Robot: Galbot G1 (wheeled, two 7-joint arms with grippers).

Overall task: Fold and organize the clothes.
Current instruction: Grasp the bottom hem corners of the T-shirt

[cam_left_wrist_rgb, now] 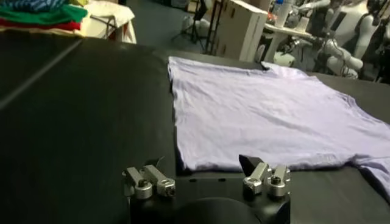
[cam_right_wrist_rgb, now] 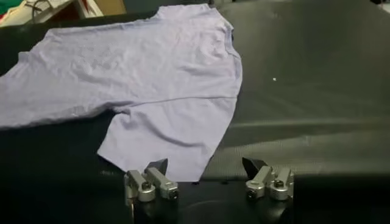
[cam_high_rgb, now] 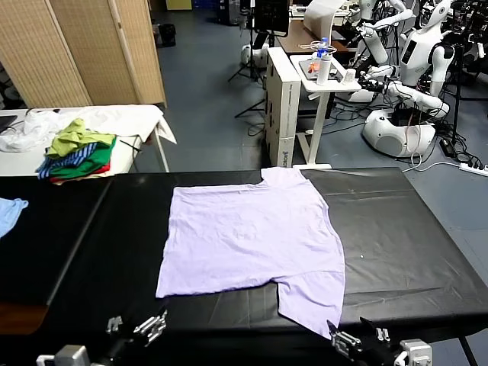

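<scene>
Black table point(cam_high_rgb: 412, 229), unmarked lavender T-shirt point(cam_high_rgb: 252, 236)

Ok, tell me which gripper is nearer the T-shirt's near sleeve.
Right. The right gripper sits just beside the sleeve tip; the left gripper is off past the shirt's other corner.

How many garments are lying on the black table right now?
2. The lavender T-shirt lies spread flat mid-table, one sleeve near the right gripper. A light blue garment sits at the table's left edge, partly out of view. More could be hidden there.

Head camera looks down; wrist cameras skim low, sharing the T-shirt point(cam_high_rgb: 252, 236).
</scene>
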